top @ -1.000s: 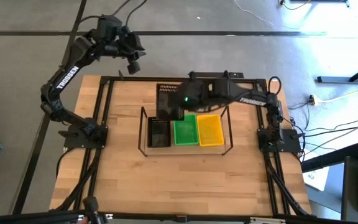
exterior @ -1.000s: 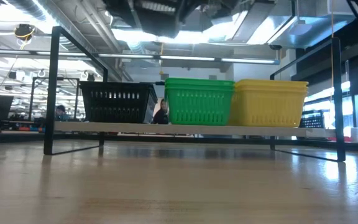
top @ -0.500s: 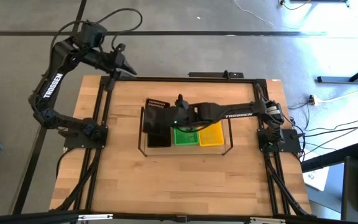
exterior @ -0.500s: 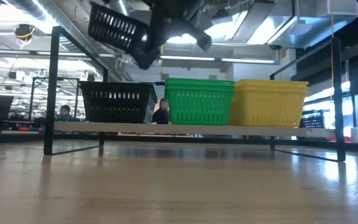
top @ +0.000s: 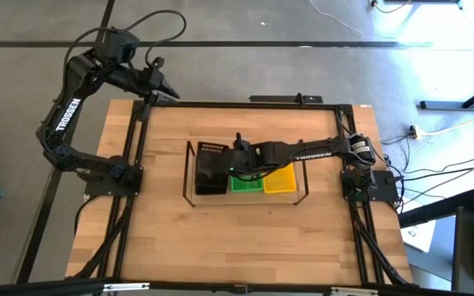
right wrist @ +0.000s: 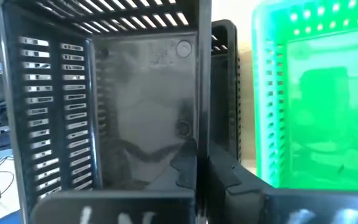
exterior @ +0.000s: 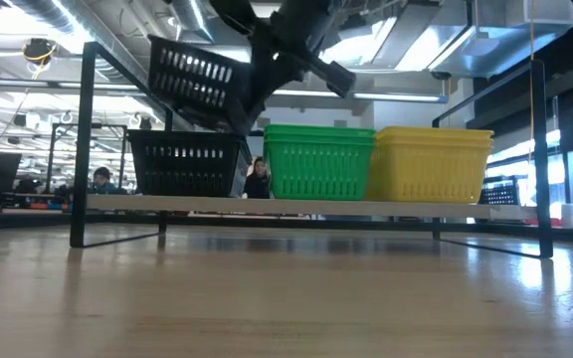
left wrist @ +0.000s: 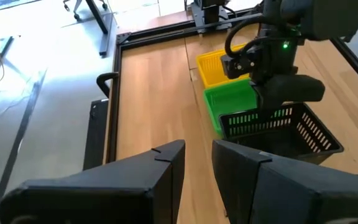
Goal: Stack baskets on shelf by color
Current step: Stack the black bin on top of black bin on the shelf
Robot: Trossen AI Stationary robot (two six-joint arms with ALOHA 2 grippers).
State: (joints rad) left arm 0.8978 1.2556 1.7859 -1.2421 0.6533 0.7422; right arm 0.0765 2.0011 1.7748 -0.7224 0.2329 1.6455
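My right gripper [top: 235,161] is shut on a black basket [top: 211,164], which hangs tilted just above the black baskets [exterior: 187,164] at the shelf's left end. In the low view the held basket [exterior: 199,85] sits above that stack. Green baskets [top: 245,181] stand in the middle of the shelf [top: 306,182] and yellow baskets [top: 280,178] at its right end, all resting on its wood base [exterior: 267,204]. My left gripper [top: 171,93] is open and empty beyond the table's far left corner. My right gripper pinches the black basket's side wall [right wrist: 199,124] on the side toward the green baskets, one finger inside the basket and one finger [right wrist: 222,177] outside. The fingers come from the table's right, slanting down. The basket is lifted clear and tilted.
The shelf's thin black wire uprights [exterior: 88,139] stand around the stacks. The black metal frame [top: 245,104] runs around the tabletop. Bare wood [top: 237,247] lies between the shelf and the near edge.
My right gripper has carried the black basket from behind the shelf toward the near and left edges and down, to just above the black stack; the basket stays tilted. My left arm drew back toward the far left corner, then kept still.
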